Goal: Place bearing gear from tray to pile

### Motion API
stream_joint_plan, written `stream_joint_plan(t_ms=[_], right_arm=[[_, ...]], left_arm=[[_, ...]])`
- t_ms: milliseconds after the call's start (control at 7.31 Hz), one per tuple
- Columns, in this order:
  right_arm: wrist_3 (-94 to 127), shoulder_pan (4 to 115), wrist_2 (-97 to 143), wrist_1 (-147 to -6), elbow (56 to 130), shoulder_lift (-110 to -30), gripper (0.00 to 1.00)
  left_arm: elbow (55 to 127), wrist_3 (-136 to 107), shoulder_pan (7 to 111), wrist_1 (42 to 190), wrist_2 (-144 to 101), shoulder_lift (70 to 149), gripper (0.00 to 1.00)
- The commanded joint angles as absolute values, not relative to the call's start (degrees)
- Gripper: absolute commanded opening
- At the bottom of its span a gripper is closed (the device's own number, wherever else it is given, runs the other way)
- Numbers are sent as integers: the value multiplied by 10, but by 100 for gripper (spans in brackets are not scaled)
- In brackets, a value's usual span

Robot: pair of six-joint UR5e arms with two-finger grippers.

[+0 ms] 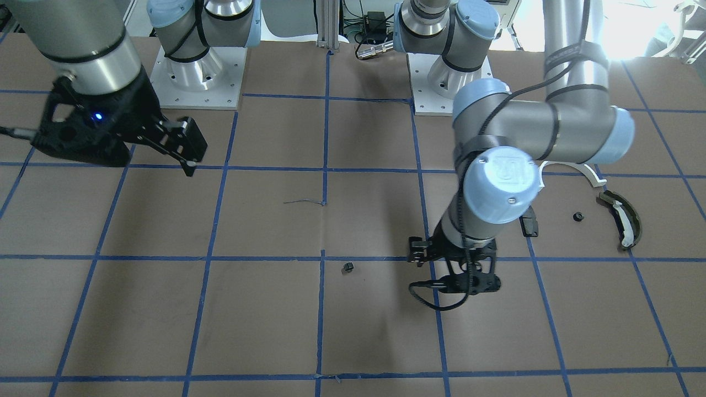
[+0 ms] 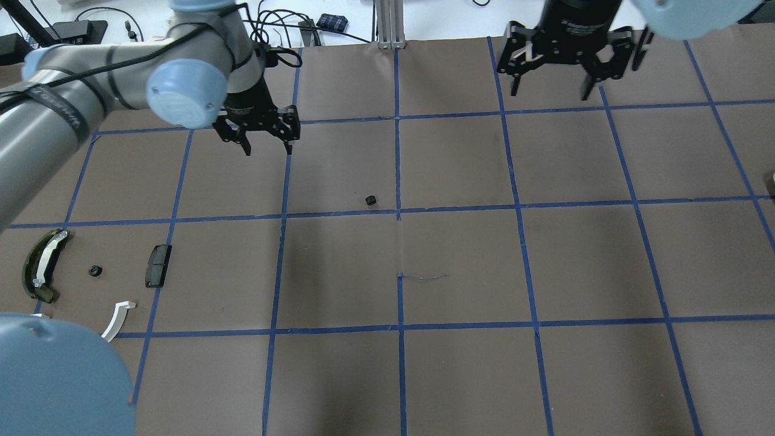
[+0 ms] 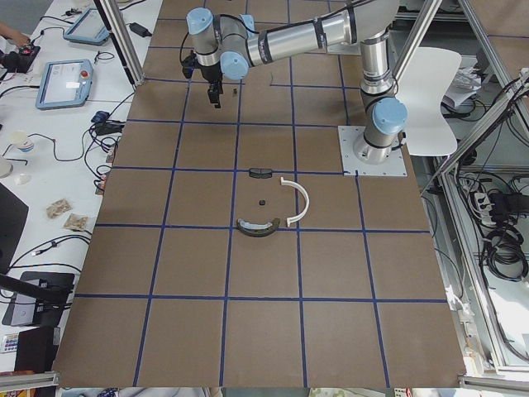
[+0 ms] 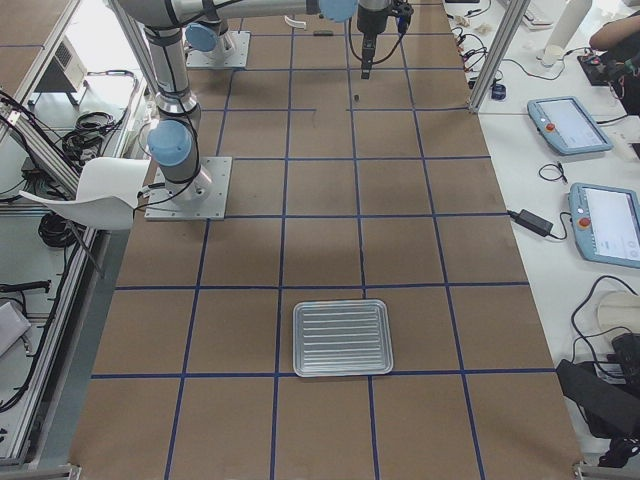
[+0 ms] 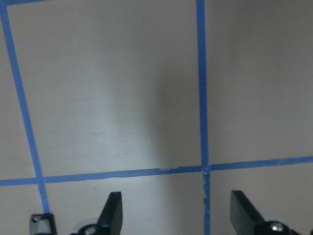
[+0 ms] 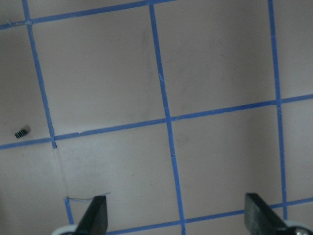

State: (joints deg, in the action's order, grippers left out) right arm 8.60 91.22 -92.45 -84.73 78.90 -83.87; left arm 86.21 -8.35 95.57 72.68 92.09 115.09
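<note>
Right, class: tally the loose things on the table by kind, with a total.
Small black round parts: 2, one mid-table, one by the block
Curved pieces: 2, white arc, olive piece
Black rectangular block: 1
Metal tray: 1
Total: 6

small black bearing gear point(image 2: 371, 200) lies alone — well apart from the pile point(image 2: 94, 270) and the ribbed silver tray point(image 4: 342, 337).

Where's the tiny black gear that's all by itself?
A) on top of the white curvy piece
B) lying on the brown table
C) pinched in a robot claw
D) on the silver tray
B: the small black gear lies alone on the table, apart from the open, empty left gripper, and the tray has nothing on it.
</note>
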Motion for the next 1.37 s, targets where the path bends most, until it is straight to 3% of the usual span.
stream_joint_plan(t_ms=[0, 410, 821, 1231], right_arm=[[48, 891, -925, -860, 849, -896, 100], [48, 894, -925, -932, 924, -917, 100], [51, 894, -925, -950, 929, -917, 100], [56, 897, -925, -950, 927, -918, 100]], left_arm=[[865, -204, 1005, 687, 892, 1186, 81], [874, -262, 1066, 624, 888, 1223, 81], [958, -257, 1069, 503, 888, 1226, 80], [959, -254, 1067, 501, 889, 1223, 80]])
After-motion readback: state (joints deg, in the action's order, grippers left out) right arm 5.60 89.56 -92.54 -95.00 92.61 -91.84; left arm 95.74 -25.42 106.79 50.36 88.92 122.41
